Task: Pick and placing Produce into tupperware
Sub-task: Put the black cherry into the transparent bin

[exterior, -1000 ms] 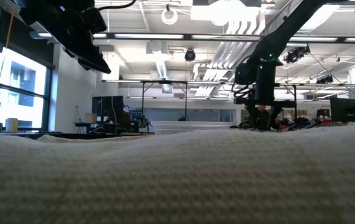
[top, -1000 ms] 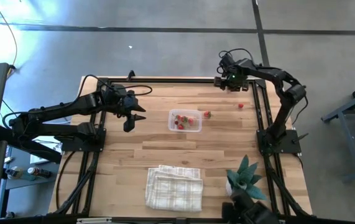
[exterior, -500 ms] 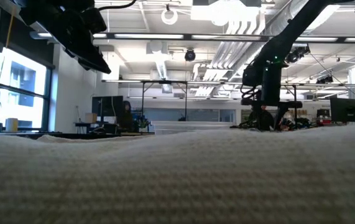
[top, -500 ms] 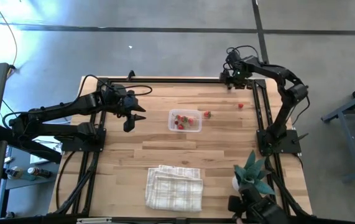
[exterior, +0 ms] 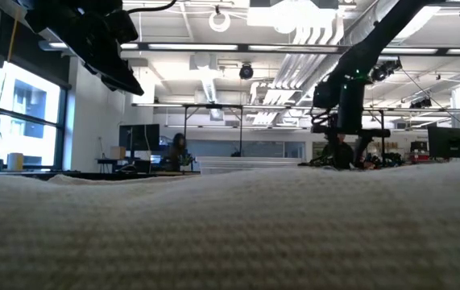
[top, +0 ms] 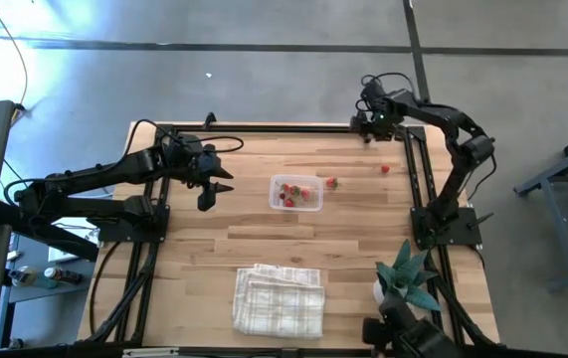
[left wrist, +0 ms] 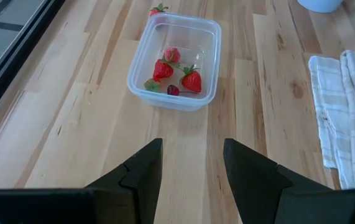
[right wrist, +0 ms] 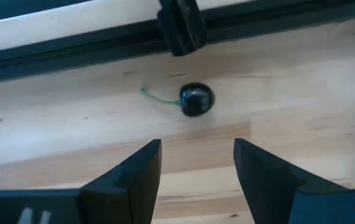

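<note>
The clear tupperware (top: 295, 192) sits mid-table with three red strawberries and a dark piece (left wrist: 173, 89) inside. One loose strawberry (top: 331, 183) lies just right of it, and another (top: 385, 169) lies farther right. A dark cherry with a green stem (right wrist: 196, 99) rests on the wood by the far rail. My right gripper (right wrist: 197, 149) hangs open above the cherry at the far right corner (top: 368, 132), pointing down. My left gripper (top: 207, 199) waits open to the left of the tupperware (left wrist: 174, 62), raised off the table.
A folded white checked cloth (top: 279, 298) lies near the front edge and fills the low view's foreground. A potted plant (top: 406, 278) stands at the near right corner. The black frame rail (right wrist: 183, 25) runs close behind the cherry.
My right gripper has shifted slightly toward the table's right edge along the far rail, staying open and pointing down. The potted plant at the near right has moved a little to the right.
</note>
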Controlling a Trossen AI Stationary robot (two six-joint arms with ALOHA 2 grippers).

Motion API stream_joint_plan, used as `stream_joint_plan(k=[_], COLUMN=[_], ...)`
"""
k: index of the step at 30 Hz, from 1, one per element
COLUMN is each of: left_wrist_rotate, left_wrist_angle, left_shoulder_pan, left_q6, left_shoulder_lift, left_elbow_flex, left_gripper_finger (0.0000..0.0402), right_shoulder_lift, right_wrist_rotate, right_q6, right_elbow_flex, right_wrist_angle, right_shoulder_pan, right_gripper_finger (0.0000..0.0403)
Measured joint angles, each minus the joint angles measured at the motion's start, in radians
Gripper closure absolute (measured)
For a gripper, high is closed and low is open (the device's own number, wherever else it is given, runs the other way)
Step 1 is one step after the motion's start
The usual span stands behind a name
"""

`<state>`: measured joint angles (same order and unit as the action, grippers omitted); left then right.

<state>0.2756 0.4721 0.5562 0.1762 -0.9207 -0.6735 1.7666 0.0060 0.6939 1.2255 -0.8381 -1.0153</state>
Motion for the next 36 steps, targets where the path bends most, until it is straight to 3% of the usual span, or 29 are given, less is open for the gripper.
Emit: stream_joint_plan(k=[4,7,20,29,36], left_wrist_rotate=[0.000,0.000,0.000,0.000,0.000], left_wrist_angle=[0.000,0.000,0.000,0.000,0.000], left_shoulder_pan=[0.000,0.000,0.000,0.000,0.000], left_q6=[0.000,0.000,0.000,0.000,0.000], left_shoulder_lift=[0.000,0.000,0.000,0.000,0.000], left_elbow_flex=[0.000,0.000,0.000,0.000,0.000], left_gripper_finger=[0.0243,0.0243,0.0243,0.0243,0.0243], right_shoulder_lift=[-0.051,-0.063,0.042,0.045,0.049], right_wrist_rotate=[0.018,-0.048,-0.013,0.053,0.056], right_q6=[0.006,0.039,0.047,0.105,0.137], right_elbow_flex=[0.000,0.000,0.000,0.000,0.000], right_wrist_angle=[-0.013,-0.023,0.070,0.022,0.079], right_shoulder_pan=[0.050,0.093,0.180,0.101,0.066], right_gripper_finger=[0.0210,0.0210,0.0210,0.0210,0.0210])
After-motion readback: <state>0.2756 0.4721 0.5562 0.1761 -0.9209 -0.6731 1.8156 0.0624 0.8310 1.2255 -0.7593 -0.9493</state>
